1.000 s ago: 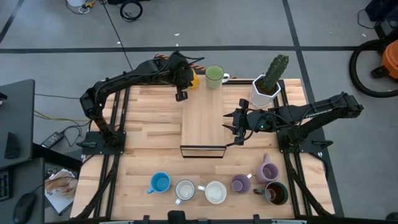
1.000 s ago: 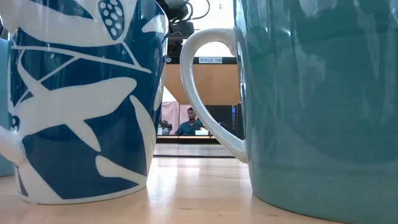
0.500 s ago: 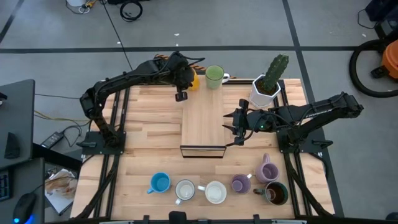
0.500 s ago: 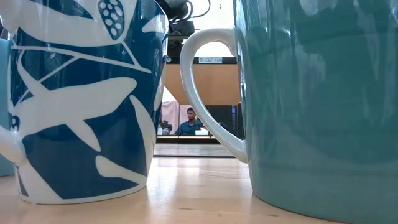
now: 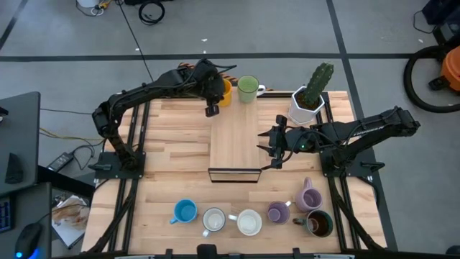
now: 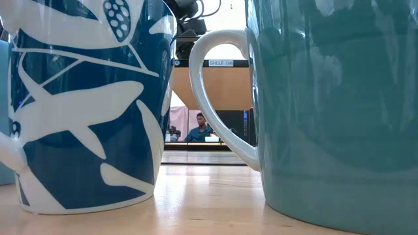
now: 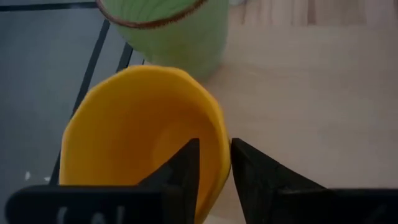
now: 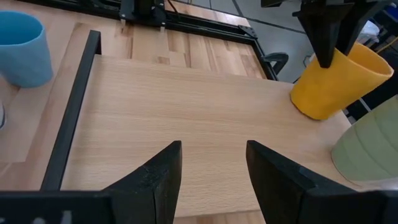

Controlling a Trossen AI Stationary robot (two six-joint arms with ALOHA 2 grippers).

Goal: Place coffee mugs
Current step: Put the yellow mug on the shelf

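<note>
My left gripper (image 7: 214, 149) reaches to the table's far edge (image 5: 218, 93) and is partly open at the orange mug (image 5: 226, 92), which stands close beside the green mug (image 5: 248, 88). My right gripper (image 8: 211, 155) is open and hovers over the right part of the wooden board (image 5: 264, 149), touching nothing. Along the near edge stand the blue mug (image 5: 185, 211), two white mugs (image 5: 213, 219) (image 5: 249, 221), two purple mugs (image 5: 278, 211) (image 5: 309, 196) and the dark mug (image 5: 318, 223). My left gripper straddles the orange mug's wall at the rim (image 7: 219, 134), one finger inside the mug and one outside. In the right wrist view the fingers (image 8: 326, 37) come down from above. The mug (image 8: 336, 81) is tilted; whether its base is clear of the wood, I cannot tell.
The white faceted planter with the cactus (image 5: 305, 104) stands at the far right, just beyond my right arm. The board's black front rail (image 5: 234, 173) lies between the board and the near row. In the low view a blue-and-white mug (image 6: 85, 104) and a teal mug (image 6: 333, 111) block most of the scene.
My left gripper has edged a little toward the green mug, taking the orange mug with it; more of the mug shows beside the arm now. My right arm has kept still.
</note>
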